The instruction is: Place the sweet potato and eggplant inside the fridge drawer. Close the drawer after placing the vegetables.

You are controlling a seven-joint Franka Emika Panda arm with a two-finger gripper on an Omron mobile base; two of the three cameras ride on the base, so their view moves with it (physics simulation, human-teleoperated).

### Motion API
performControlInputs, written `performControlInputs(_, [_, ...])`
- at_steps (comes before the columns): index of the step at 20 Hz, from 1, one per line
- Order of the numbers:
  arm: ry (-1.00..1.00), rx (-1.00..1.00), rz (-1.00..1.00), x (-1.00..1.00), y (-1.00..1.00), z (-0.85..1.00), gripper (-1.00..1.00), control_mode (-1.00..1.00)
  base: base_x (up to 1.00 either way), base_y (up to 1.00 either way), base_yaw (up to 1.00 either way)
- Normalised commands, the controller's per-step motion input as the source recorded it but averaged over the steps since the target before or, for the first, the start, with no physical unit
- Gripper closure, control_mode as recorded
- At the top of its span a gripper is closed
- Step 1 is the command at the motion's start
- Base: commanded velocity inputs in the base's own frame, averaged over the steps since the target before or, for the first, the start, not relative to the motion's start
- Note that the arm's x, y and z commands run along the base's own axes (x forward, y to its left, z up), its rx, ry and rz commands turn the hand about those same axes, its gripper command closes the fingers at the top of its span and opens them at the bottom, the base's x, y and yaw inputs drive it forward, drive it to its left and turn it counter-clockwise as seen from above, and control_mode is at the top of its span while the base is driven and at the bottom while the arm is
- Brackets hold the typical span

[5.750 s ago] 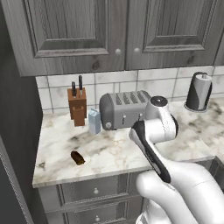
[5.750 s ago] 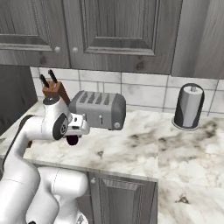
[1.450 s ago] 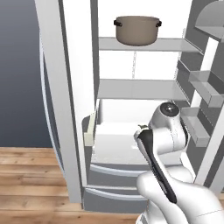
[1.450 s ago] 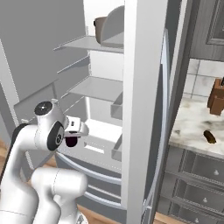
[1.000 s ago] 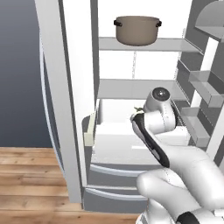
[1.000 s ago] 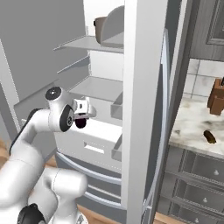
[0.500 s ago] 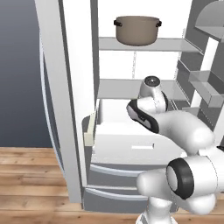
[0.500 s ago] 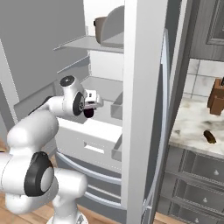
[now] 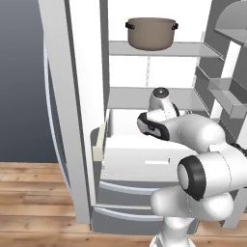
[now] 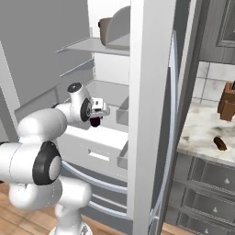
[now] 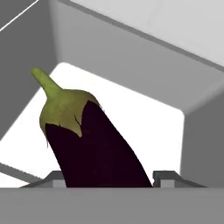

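the eggplant [image 11: 94,148] is clamped in the hand [image 10: 96,114], which hangs over the open fridge drawer [image 9: 140,159]. in the hand view its green stem points up toward the drawer's far left corner and the bare white drawer floor shows beneath it; whether it touches that floor cannot be told. further right, across the fridge door, the sweet potato [image 10: 220,143] lies on the kitchen counter, near the front edge, with the knife block [image 10: 228,102] behind it near the back edge. judging by this, the task is perhaps a third done: the eggplant has reached the drawer but is not yet let go. left to do are releasing it, fetching the sweet potato from the kitchen counter, setting it in the drawer as well, and pushing the drawer shut.
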Motion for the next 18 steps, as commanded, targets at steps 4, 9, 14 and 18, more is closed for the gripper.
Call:
performControlInputs(4, [0.00,-0.01,0.03,0.01,0.00,-0.53,1.00,-1.00,0.00,0.00,0.00])
performControlInputs(9, [0.06,-0.01,0.09,-0.22,0.06,-0.60,1.00,-1.00,0.00,0.00,0.00])
performControlInputs(14, [0.07,0.00,0.12,-0.68,0.20,-0.38,1.00,-1.00,0.00,0.00,0.00])
performControlInputs(18, [0.14,0.00,0.08,-0.61,0.22,-0.25,1.00,-1.00,0.00,0.00,0.00])
